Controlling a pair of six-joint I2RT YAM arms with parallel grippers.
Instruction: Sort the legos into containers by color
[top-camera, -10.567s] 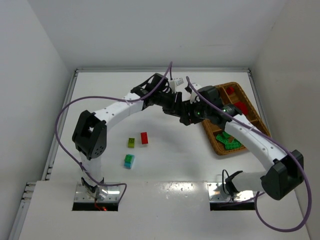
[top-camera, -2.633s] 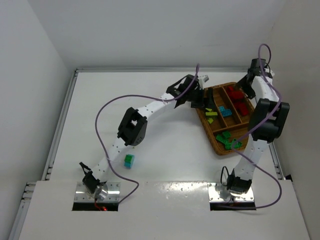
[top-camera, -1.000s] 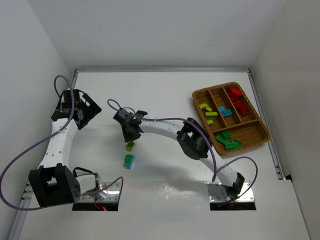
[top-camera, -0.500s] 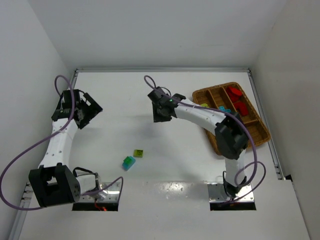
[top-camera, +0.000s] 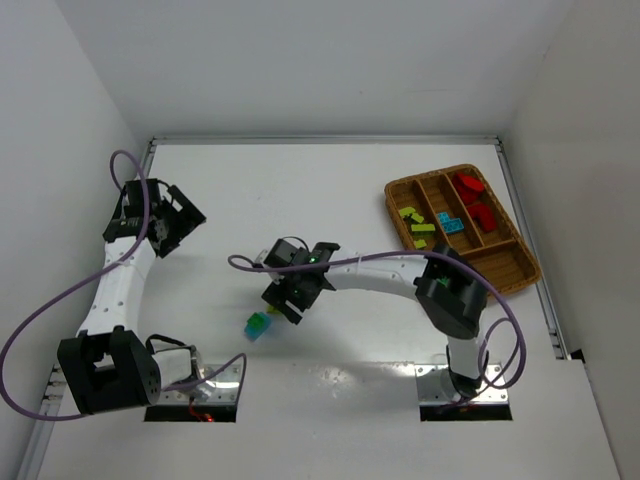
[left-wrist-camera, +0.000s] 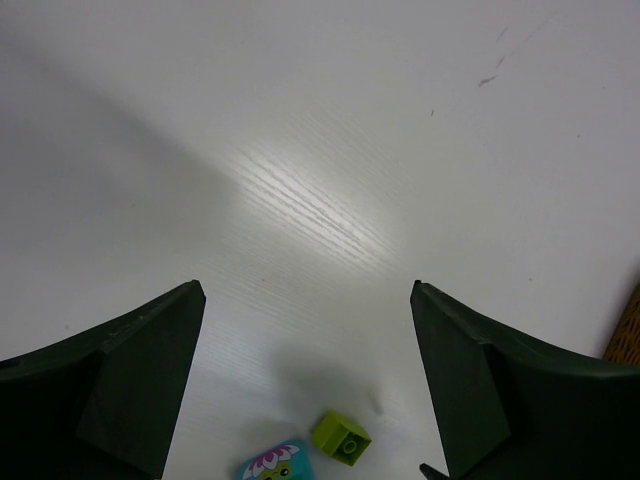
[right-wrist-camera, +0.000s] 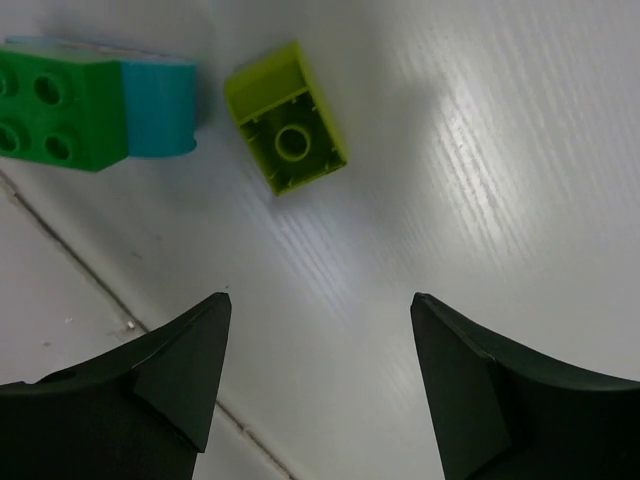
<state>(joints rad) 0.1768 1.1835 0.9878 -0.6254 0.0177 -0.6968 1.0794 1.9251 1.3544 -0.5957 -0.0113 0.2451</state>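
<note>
- The left claw (left-wrist-camera: 305, 290) hangs over the left side of the white table (top-camera: 330, 190). Its two fingers are wide apart, and it holds nothing.
- Two loose pieces lie near the front of the table. One is a green brick (right-wrist-camera: 60, 110) stuck to a cyan brick (right-wrist-camera: 160, 105).
- Just beside them, with a small gap, a yellow-green brick (right-wrist-camera: 287, 120) lies with its hollow side up.
- The right claw (right-wrist-camera: 318, 300) hangs close above this spot. Its fingers are wide apart with nothing between them. The yellow-green brick sits a bit past the fingertips, not between them.
- I think this brick is the next one to grab. The claw should slide forward until the brick is in the middle, then turn so its fingers meet two flat sides.
- It should go down slowly and not bump the cyan brick.
- Far to the right is the wicker tray (top-camera: 497, 262). The brick belongs in the part that holds the other yellow-green bricks (top-camera: 415, 220).
</note>
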